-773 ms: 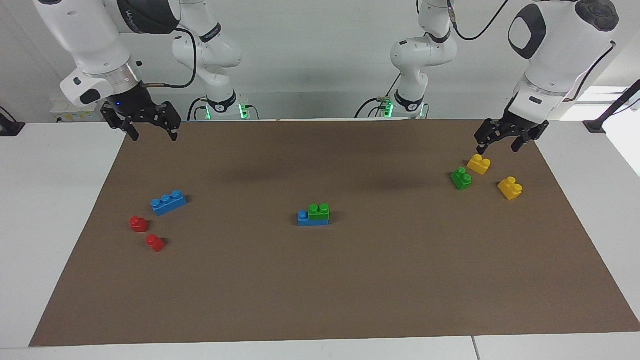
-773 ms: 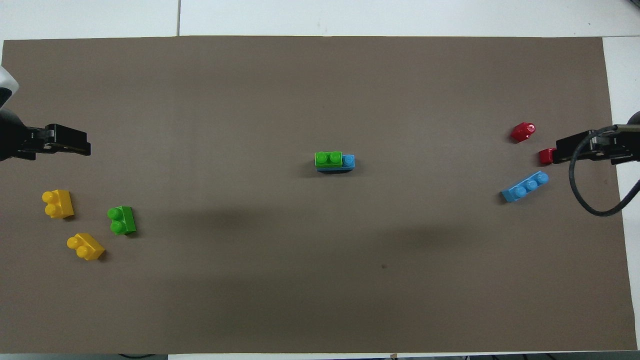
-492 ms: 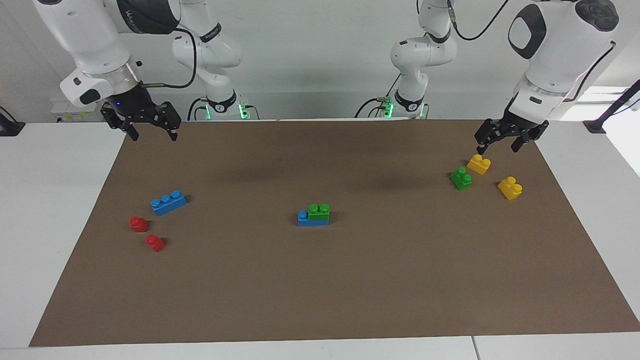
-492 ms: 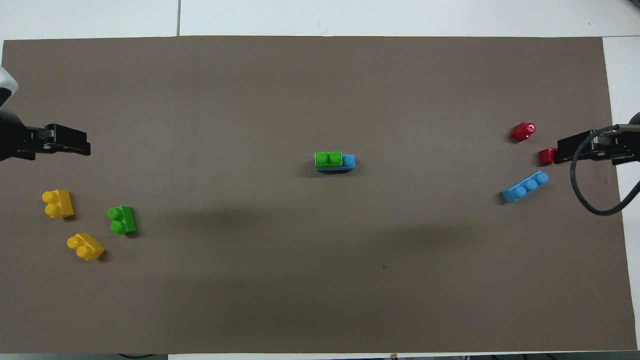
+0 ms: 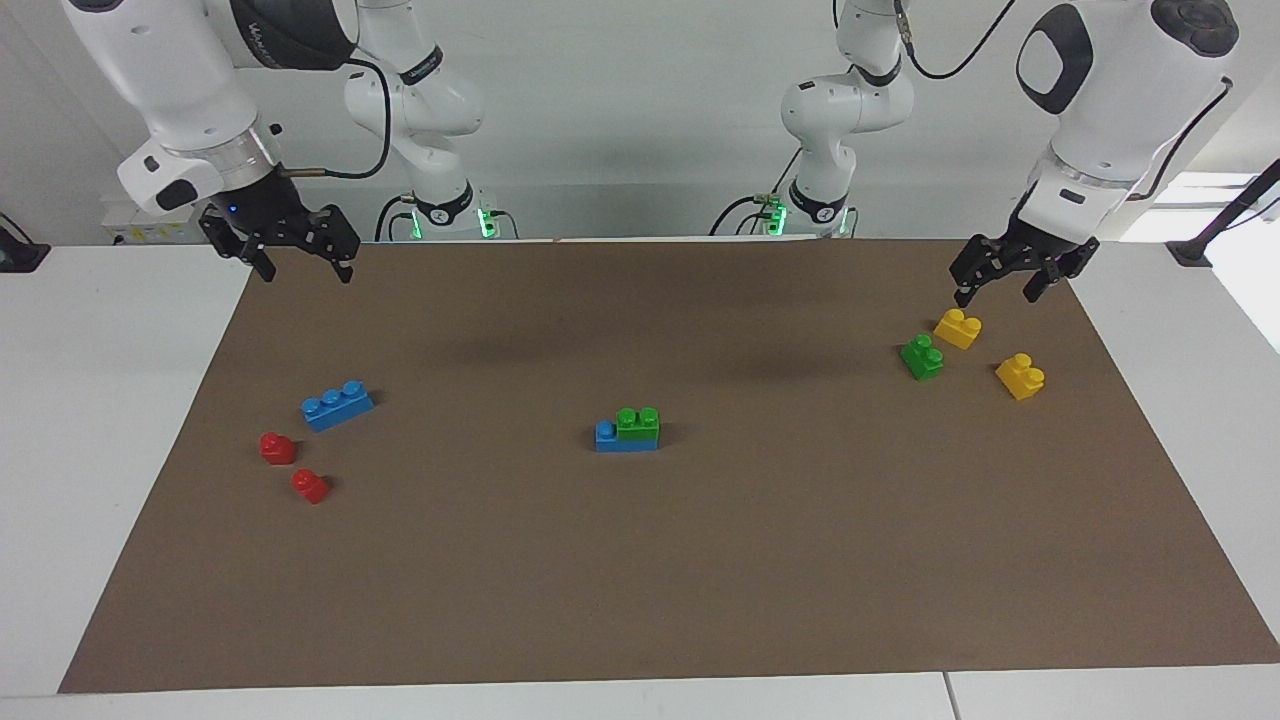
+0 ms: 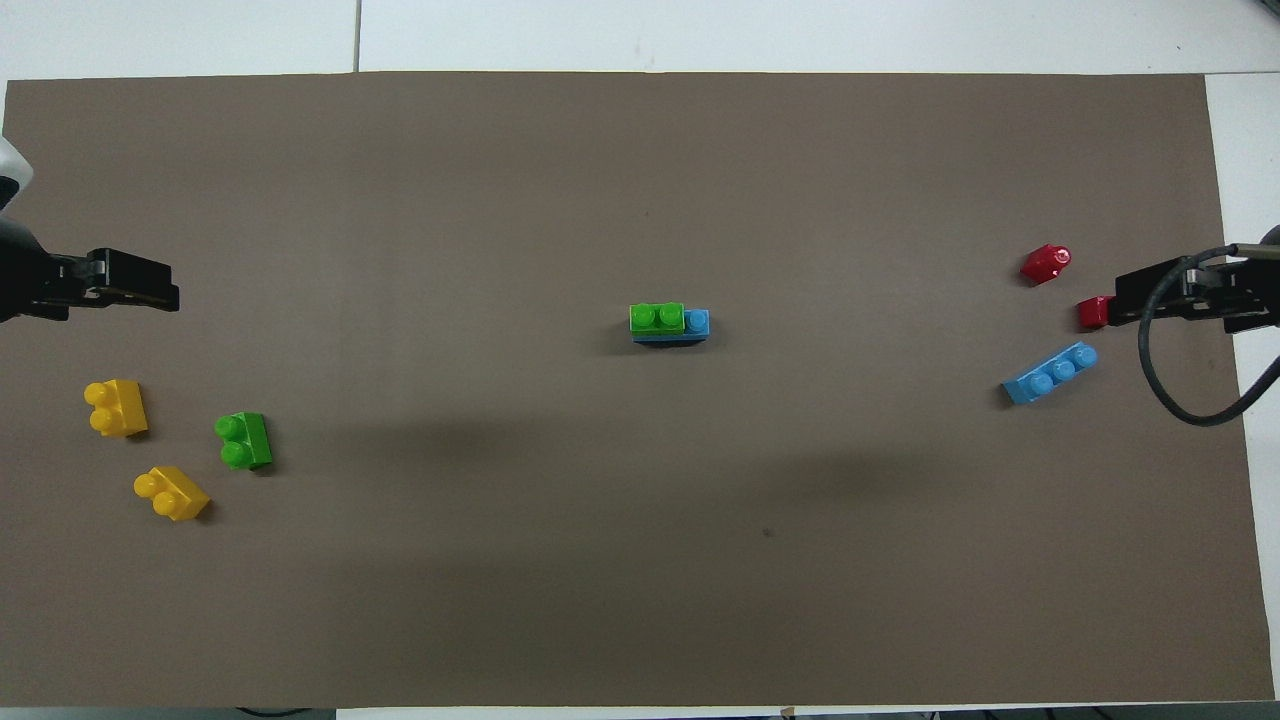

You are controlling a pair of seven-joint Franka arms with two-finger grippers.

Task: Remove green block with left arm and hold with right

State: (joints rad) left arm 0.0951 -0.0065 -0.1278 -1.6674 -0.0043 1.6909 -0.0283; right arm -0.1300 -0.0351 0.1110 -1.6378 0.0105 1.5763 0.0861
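Note:
A green block [image 5: 637, 422] sits pressed onto one end of a blue brick [image 5: 607, 437] in the middle of the brown mat; both show in the overhead view, the green block [image 6: 657, 317] on the blue brick [image 6: 697, 322]. A second, loose green block [image 5: 922, 356] [image 6: 243, 440] lies toward the left arm's end. My left gripper [image 5: 996, 293] hangs open and empty over the mat beside a yellow brick [image 5: 957, 328]. My right gripper [image 5: 306, 272], with a cable loop, hangs open and empty over the mat's edge at the right arm's end.
Two yellow bricks [image 6: 116, 407] [image 6: 172, 493] lie by the loose green block. A loose blue three-stud brick [image 5: 337, 404] and two red bricks [image 5: 277, 447] [image 5: 310, 486] lie toward the right arm's end. The brown mat [image 5: 700, 560] covers the white table.
Both grippers have stayed still. No brick has moved.

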